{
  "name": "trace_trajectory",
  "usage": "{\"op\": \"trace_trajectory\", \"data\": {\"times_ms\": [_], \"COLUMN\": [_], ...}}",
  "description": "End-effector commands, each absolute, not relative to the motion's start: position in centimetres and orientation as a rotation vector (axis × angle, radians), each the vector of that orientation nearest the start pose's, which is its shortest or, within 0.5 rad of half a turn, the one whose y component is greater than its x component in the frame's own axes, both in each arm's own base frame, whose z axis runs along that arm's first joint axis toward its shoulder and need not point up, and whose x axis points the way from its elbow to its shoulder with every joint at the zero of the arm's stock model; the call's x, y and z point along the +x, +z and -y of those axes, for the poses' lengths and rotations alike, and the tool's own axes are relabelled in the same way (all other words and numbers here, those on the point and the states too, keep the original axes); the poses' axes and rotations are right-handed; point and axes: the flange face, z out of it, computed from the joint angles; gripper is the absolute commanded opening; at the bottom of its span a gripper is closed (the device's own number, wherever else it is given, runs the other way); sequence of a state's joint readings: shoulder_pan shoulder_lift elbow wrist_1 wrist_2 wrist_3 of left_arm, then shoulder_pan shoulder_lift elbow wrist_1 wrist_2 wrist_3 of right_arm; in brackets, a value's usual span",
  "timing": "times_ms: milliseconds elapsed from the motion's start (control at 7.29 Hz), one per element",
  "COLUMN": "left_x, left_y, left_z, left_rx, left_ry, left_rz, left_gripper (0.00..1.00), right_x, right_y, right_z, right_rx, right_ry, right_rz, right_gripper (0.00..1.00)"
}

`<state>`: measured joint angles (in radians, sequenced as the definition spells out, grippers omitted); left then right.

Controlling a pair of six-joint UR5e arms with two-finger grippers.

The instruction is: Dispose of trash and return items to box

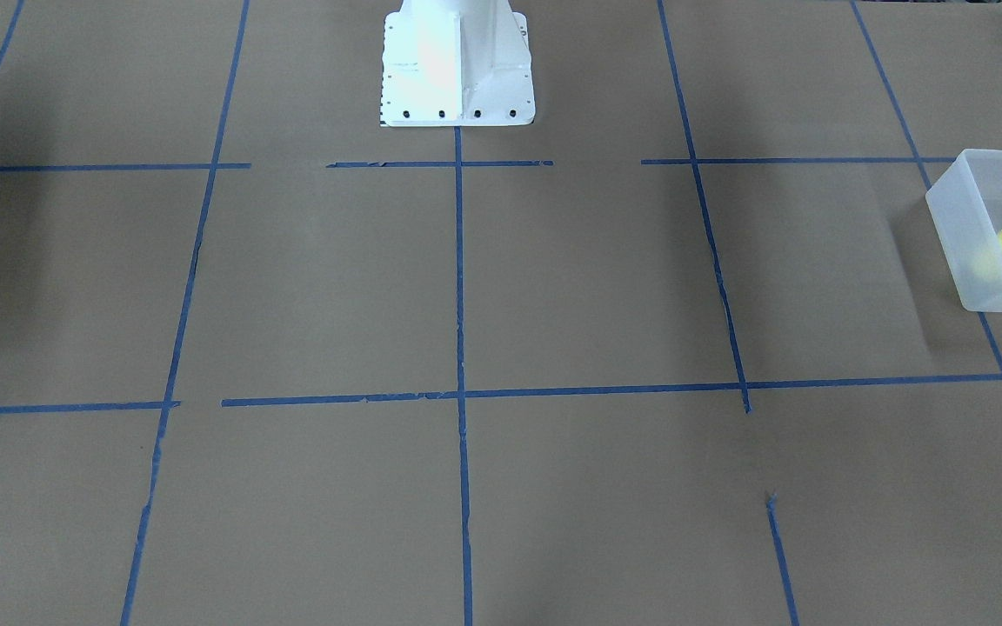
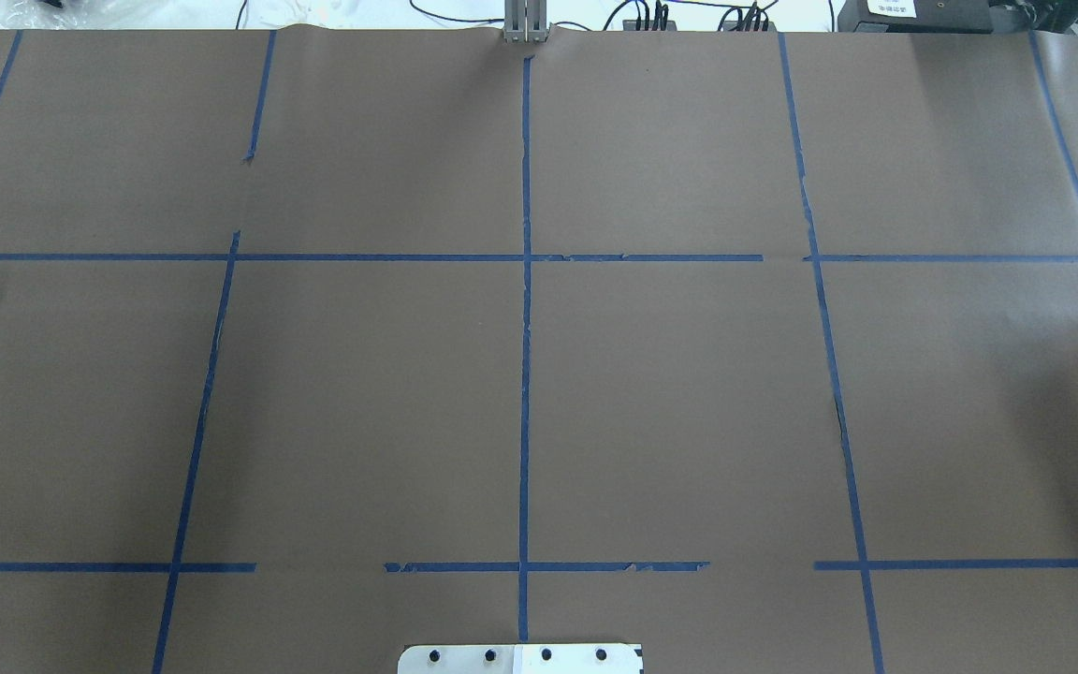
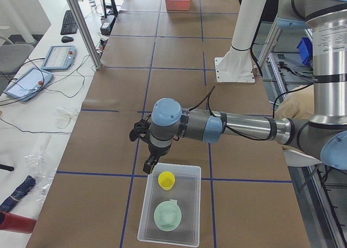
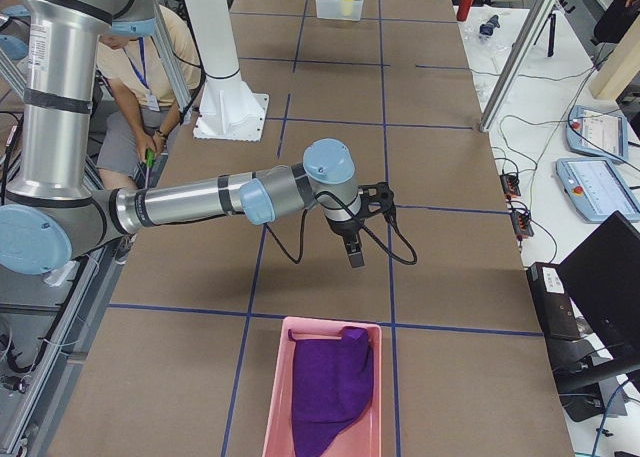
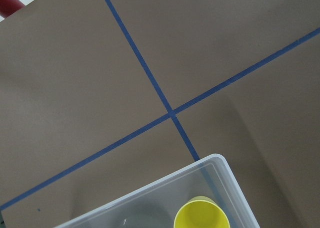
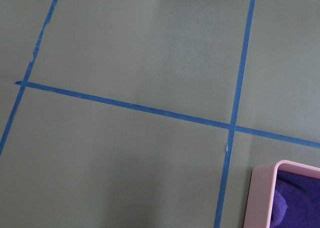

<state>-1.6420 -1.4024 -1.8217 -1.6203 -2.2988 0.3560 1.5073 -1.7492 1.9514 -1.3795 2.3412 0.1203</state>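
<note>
yellow cup [image 3: 166, 180], mint bowl [image 3: 167, 216] inside box [image 3: 144, 212] | left gripper [image 3: 148, 166] near box corner | right gripper [image 4: 355, 255] over table [image 4: 450, 187] | open or clenched: can't tell, either one

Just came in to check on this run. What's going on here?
Nothing is being handled right now. The yellow cup and green bowl both sit inside the box. The left tool hangs by one end of the box, seemingly empty. The right tool hangs over the table, short of a pink tray holding a purple cloth. Whether either tool is open can't be told.
</note>
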Motion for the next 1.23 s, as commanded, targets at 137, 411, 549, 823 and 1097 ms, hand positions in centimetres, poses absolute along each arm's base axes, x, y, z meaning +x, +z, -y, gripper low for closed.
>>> {"op": "trace_trajectory", "data": {"times_ms": [137,411,549,823,1097], "left_x": [-9.3,-9.3,-9.3,-9.5,-9.5], "left_y": [65.7,64.2,63.1,60.9,61.6], "left_z": [39.1,39.1,39.2,39.3,39.2], "left_rx": [0.109,0.103,0.121,0.162,0.147], "left_ry": [0.167,0.121,0.123,0.14,0.135], "left_rz": [-0.745,-0.747,-0.744,-0.738,-0.733], "left_gripper": [1.0,1.0,1.0,1.0,1.0], "right_x": [2.5,2.2,2.8,4.0,6.4], "right_y": [53.7,55.0,54.2,55.6,56.4], "right_z": [42.4,41.5,41.0,39.0,38.4], "right_rx": [0.273,0.175,0.137,0.051,0.053], "right_ry": [-0.127,-0.099,-0.074,-0.03,0.036], "right_rz": [0.79,0.786,0.789,0.777,0.777], "right_gripper": [1.0,1.0,1.0,1.0,1.0]}}
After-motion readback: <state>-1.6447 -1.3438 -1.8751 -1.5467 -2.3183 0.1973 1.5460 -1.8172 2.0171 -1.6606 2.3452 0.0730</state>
